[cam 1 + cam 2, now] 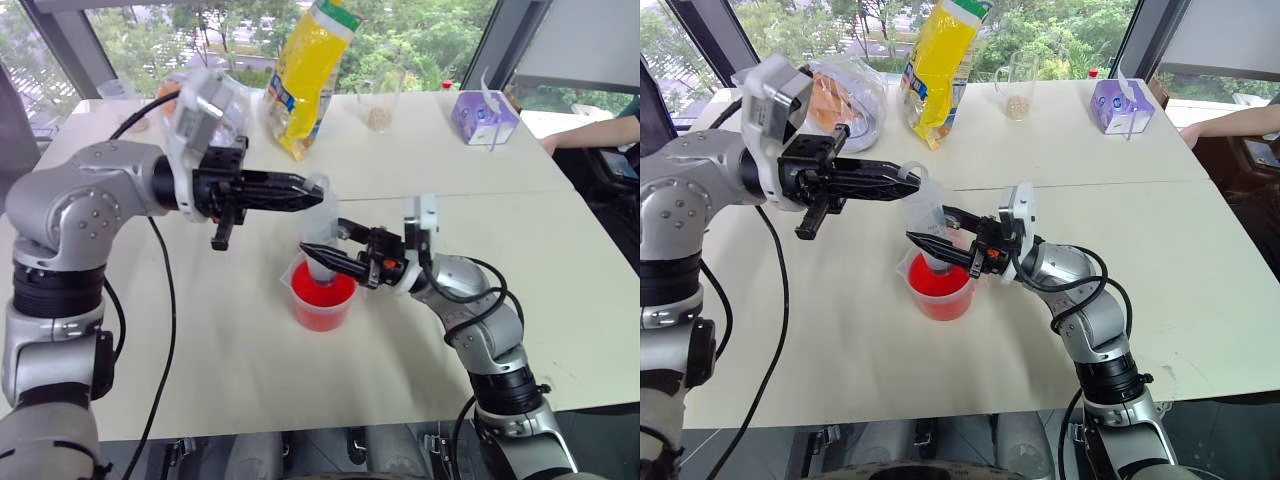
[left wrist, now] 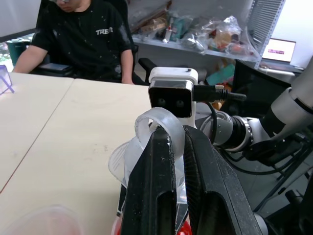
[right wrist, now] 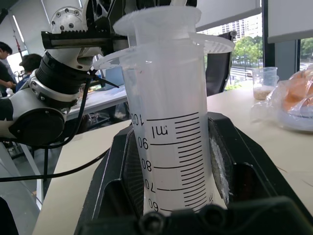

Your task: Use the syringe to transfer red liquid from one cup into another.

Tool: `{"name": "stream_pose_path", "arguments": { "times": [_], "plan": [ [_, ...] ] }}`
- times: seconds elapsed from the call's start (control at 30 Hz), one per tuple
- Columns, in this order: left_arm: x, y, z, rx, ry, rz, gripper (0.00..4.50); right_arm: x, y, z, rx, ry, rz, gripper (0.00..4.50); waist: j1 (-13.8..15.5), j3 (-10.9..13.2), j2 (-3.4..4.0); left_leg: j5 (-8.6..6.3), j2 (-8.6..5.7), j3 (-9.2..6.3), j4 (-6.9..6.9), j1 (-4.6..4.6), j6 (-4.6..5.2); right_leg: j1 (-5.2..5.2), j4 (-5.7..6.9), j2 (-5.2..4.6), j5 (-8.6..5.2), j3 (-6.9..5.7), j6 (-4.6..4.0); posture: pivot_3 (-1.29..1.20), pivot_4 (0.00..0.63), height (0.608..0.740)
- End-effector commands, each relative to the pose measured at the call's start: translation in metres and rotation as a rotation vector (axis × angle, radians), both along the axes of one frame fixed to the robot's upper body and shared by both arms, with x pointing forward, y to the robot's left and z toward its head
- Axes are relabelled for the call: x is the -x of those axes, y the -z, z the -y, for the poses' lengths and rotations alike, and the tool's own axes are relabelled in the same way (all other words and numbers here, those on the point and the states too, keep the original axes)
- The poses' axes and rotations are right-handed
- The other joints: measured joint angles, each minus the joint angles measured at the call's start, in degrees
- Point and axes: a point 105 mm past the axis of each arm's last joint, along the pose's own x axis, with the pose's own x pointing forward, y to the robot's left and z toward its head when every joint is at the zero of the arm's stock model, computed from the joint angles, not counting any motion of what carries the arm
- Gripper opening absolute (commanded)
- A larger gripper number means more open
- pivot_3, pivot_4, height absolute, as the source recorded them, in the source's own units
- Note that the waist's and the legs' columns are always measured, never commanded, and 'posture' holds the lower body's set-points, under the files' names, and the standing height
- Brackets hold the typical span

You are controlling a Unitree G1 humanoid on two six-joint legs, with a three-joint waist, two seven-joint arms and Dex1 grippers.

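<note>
**Both grippers on the syringe over the beaker**

The right gripper is clamped on the barrel of the syringe, its two black fingers either side of the printed scale in the right wrist view; the left gripper reaches in level from the robot's left and is pinched shut on the plunger's ring handle at the top; the syringe stands upright, slightly tilted, its lower end down inside the beaker; I cannot tell whether the tip touches the liquid; the beaker sits on the white table, near the middle, with red liquid filling its lower part; further back, near the window, stand a yellow bag, a clear cup with beige grains in its bottom, a bagged orange item and a purple box; at the table's far right edge a person's arm rests; the left wrist view shows a person in a black shirt seated beyond the table.
</note>
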Motion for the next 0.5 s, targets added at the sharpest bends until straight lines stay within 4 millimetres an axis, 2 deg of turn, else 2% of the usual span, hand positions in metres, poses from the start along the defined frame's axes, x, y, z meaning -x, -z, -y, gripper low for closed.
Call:
{"name": "stream_pose_path", "arguments": {
  "times": [0.03,0.5],
  "plan": [
    [0.0061,-0.0361,-0.0059,0.079,-0.01,0.137,0.06,0.0,0.0167,0.0002,0.053,-0.009,-0.053,1.48,0.0,0.0,0.0,0.0,0.0,0.0,0.0,0.0,0.0,0.0,0.0,0.0,0.0,0.0,0.0,0.0,0.15,0.74],
    [0.0037,-0.0387,-0.0064,0.087,-0.021,0.15,0.06,-0.0004,0.0163,0.0,0.055,-0.012,-0.054,1.48,0.0,0.0,0.0,0.0,0.0,0.0,0.0,0.0,-0.01,0.0,0.0,0.0,0.0,0.0,0.0,0.0,0.15,0.74]
  ]
}}
